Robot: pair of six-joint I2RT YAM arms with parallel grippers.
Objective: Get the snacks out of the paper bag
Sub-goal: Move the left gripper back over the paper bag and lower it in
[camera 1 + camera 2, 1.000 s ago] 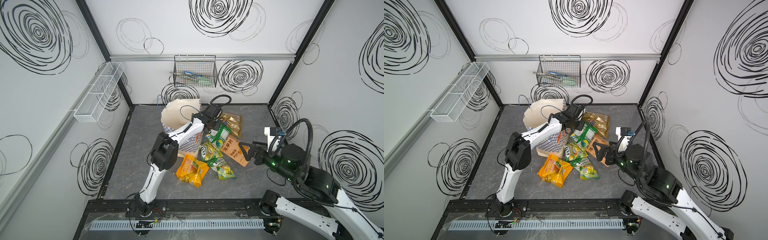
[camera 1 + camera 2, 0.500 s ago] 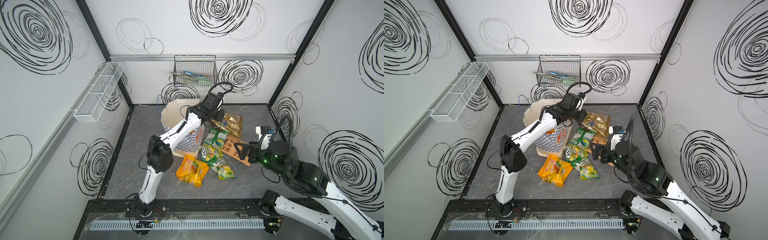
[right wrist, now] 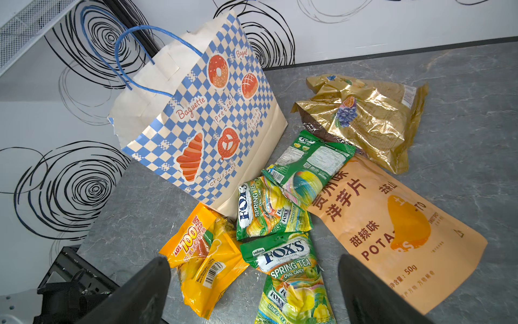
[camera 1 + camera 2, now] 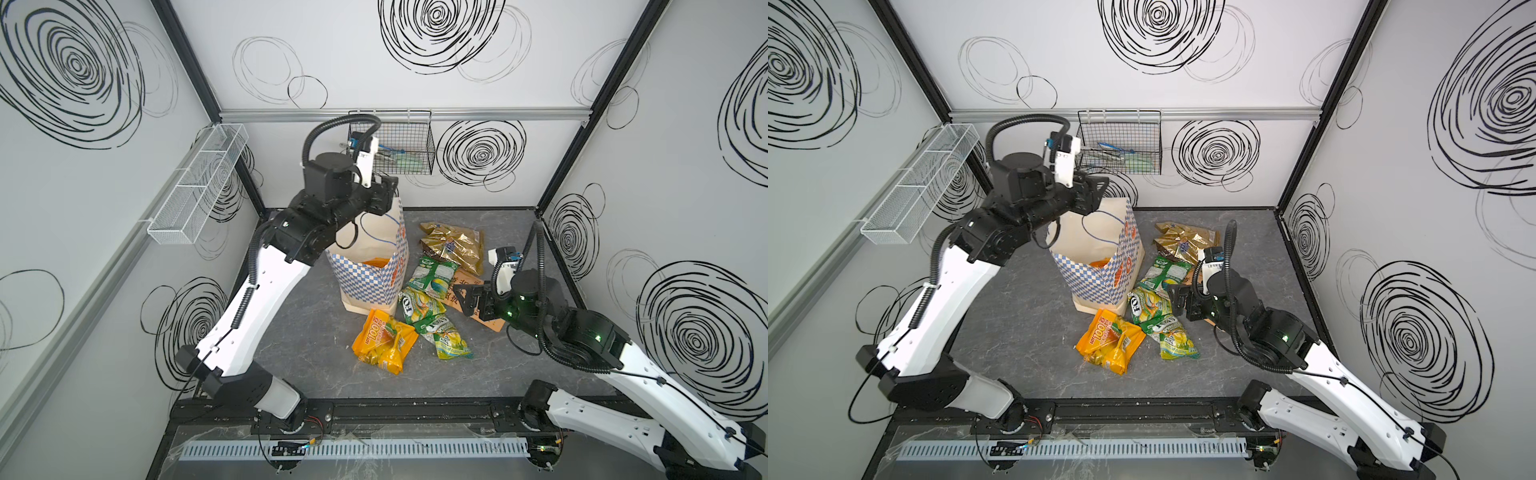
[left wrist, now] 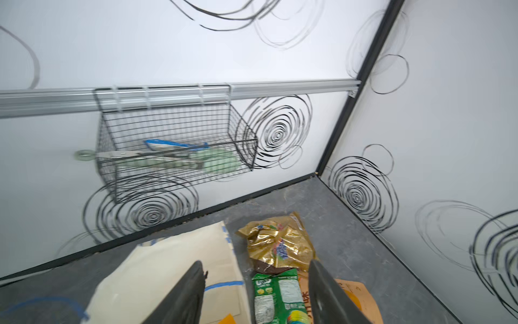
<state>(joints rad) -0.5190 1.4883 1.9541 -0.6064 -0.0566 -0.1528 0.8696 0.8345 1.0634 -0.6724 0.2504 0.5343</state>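
Cream paper bag [image 4: 368, 282] stands upright on the bench [image 4: 307, 332], long axis vertical, mouth up; snacks [image 4: 384, 338] lie loose beside its base. An orange shape [image 4: 374, 262] inside suggests emptying is unfinished. Left gripper [image 5: 256, 263], jaws spread and empty, hangs above the rim; right gripper [image 3: 253, 259], jaws wide, hovers over the snacks. Next: reach straight down the mouth.

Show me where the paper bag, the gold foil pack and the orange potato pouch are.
paper bag [image 3: 196, 117], right wrist view, on its checkered side panel.
gold foil pack [image 3: 372, 112], right wrist view, on its crinkled middle.
orange potato pouch [image 3: 392, 224], right wrist view, on its printed front.
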